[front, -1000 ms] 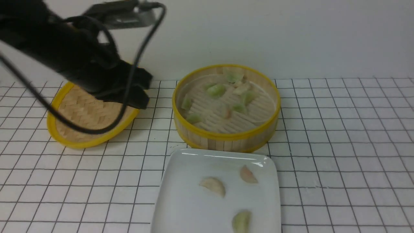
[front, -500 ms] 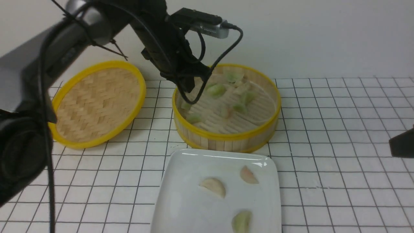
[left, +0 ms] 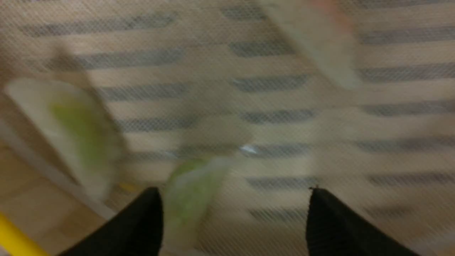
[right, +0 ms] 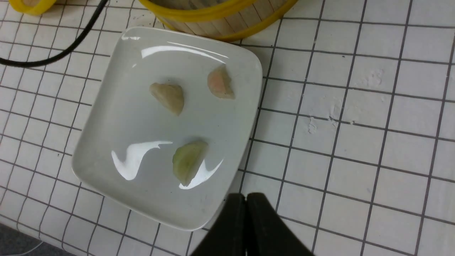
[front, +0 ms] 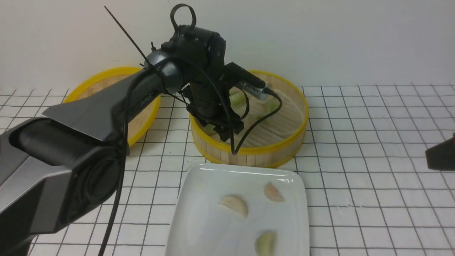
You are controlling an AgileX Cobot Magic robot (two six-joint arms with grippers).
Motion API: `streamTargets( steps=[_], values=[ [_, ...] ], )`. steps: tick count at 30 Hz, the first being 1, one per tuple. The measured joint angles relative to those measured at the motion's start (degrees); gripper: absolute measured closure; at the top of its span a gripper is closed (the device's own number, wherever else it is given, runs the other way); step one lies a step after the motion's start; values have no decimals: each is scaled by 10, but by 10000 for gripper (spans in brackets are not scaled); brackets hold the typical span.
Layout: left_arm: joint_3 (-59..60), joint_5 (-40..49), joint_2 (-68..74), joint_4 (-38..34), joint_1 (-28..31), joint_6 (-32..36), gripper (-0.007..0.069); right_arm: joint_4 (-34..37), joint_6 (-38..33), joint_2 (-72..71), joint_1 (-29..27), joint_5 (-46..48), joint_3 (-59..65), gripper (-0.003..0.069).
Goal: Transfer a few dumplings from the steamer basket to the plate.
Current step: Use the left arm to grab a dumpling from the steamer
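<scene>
Dumplings (front: 235, 99) in the steamer basket (front: 249, 152) are mostly hidden in the front view by the left arm (front: 106, 103), which reaches down into the basket's near left part. Its wrist view (badly blurred) shows the left gripper (left: 234, 199) spread wide just above the slatted floor and holding nothing. A pale green dumpling (left: 192, 193) lies in the gap, close against one fingertip rather than centred. Its long axis seems to run roughly along the fingers, so closing would likely pinch it across its narrow width, though a small sideways shift to centre it looks wise first. A second green one (left: 76, 128) lies outside the fingers, near the wall. The right gripper (right: 246, 201), pressed shut and empty, hangs well to the right of the plate (front: 245, 171), where three dumplings lie.
</scene>
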Motion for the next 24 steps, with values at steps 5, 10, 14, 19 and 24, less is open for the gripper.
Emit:
streamTargets(
  steps=[5,10,14,19,24],
  values=[
    [0,-27,18,1,0,0,50,1,0,0,0,0,0,670],
    [-4,-22,22,-6,0,-1,142,2,-1,0,0,0,0,670],
    [-6,-18,22,-1,-3,-7,328,2,-2,0,0,0,0,670],
    [-38,35,19,7,-3,-25,466,2,-6,0,0,0,0,670],
    [-78,54,-41,-29,-3,-61,463,3,-8,0,0,-6,0,669]
  ],
)
